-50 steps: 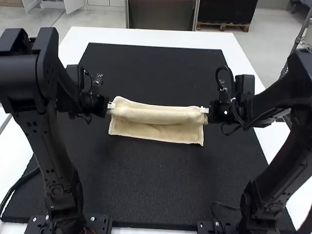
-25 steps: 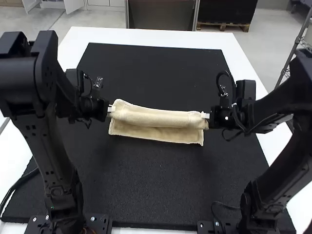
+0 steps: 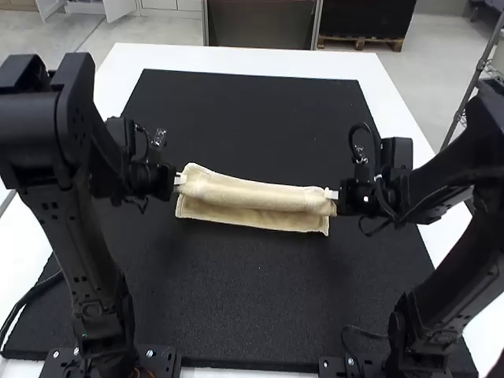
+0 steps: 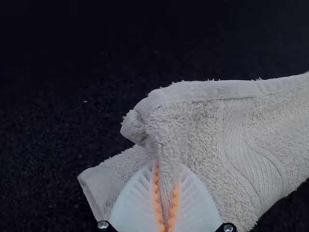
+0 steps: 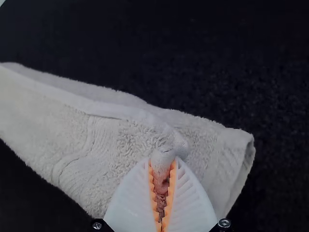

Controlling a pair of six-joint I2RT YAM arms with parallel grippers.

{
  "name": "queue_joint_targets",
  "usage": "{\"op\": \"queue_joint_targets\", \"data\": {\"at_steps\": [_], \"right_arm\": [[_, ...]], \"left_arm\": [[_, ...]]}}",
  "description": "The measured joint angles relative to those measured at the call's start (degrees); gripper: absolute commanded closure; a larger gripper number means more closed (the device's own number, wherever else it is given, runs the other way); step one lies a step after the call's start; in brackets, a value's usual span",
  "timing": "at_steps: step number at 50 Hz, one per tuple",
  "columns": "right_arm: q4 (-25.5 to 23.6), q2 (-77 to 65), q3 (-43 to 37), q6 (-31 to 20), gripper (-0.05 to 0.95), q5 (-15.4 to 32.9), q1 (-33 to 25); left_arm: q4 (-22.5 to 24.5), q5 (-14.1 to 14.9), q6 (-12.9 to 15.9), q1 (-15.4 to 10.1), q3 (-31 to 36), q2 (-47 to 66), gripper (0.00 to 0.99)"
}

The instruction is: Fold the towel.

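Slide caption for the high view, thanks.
Left gripper and right gripper pinch opposite ends of a partly folded cream towel over a black mat.

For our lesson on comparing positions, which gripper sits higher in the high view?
The left gripper, holding the towel's left end; the right gripper, holding the opposite end, sits slightly lower.

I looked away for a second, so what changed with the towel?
The right gripper moved down the high view, the left gripper a little less, and the towel's top part came down with them. Neither let go: their jaws still pinch the towel. Its bottom edge stayed put.
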Motion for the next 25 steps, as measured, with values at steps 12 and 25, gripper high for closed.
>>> {"op": "queue_joint_targets", "data": {"at_steps": [12, 25], "right_arm": [[0.92, 0.96, -0.83, -0.57, 0.92, 0.0, 0.0], [3.1, 3.52, -0.96, -0.98, 0.92, 0.02, 0.0]], "left_arm": [[2.14, -0.37, 0.11, 0.0, -1.53, 0.46, 0.972], [4.11, -0.7, 0.42, 0.0, -2.45, 2.95, 0.972]]}}
